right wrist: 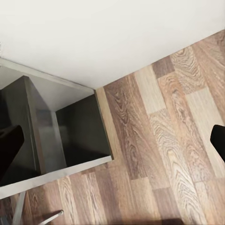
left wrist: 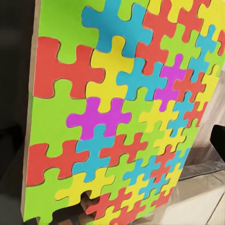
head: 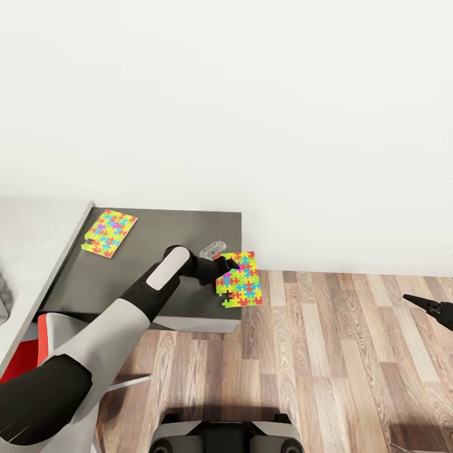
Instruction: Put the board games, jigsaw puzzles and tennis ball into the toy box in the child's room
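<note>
Bright jigsaw puzzle [head: 239,279] under open left hand [head: 221,267], resting on dark grey desk [head: 182,233] and jutting out past its edge over wood floor [head: 352,352]. Left arm stretched forward. Second puzzle [head: 109,232] flat on desk. Right hand [head: 431,306] spread, empty

Low dark grey counter [head: 182,229] stands against the plain white wall [head: 251,94], flat top, square corner. Wood-plank floor [head: 340,352] runs from the counter's right side and front edge, mixed light and brown boards meeting the wall in a straight line. A red and white object [head: 28,355] sits low by the counter's front-left corner, partly hidden, cannot tell what it is.
</note>
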Robot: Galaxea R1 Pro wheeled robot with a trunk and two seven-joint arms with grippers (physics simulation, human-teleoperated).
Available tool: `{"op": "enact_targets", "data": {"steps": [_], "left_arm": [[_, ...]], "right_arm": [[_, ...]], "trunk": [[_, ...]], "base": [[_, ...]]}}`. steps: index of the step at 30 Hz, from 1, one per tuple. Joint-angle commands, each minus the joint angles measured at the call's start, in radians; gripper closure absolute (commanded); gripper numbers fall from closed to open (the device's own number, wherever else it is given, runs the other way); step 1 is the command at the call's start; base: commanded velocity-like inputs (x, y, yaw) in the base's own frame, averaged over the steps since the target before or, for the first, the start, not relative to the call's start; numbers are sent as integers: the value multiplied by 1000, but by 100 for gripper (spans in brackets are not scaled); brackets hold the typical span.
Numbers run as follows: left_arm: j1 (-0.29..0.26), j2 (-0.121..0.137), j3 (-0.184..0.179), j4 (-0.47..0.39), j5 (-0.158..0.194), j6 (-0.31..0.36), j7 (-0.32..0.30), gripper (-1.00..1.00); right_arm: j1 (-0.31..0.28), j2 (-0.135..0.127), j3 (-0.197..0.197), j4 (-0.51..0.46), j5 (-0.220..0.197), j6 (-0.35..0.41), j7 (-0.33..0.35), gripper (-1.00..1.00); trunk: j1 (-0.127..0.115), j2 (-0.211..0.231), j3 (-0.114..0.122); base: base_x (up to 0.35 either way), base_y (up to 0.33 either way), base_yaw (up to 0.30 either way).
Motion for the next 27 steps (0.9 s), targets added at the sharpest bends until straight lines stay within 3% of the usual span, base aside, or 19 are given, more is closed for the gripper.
{"op": "enact_targets", "data": {"steps": [1,15,23,26,27], "left_arm": [[0,0,-1,26,12,-2,11,-100],[3,11,0,19,12,-2,13,-100],[19,65,3,-112,13,0,29,-100],[30,90,3,-229,17,0,74,-100],[30,90,3,-229,17,0,74,-100]], "right_arm": [[-1,0,-1,0,6,5,8,-100],[5,3,2,0,6,5,11,-100],[5,4,23,9,5,5,10,-100],[1,5,65,18,5,5,9,-100],[1,5,65,18,5,5,9,-100]], "trunk": [[1,-1,-2],[1,-1,-2],[1,-1,-2],[1,-1,-2],[1,-1,-2]], "base": [[1,-6,0],[0,-2,0],[0,0,0],[0,0,0],[0,0,0]]}}
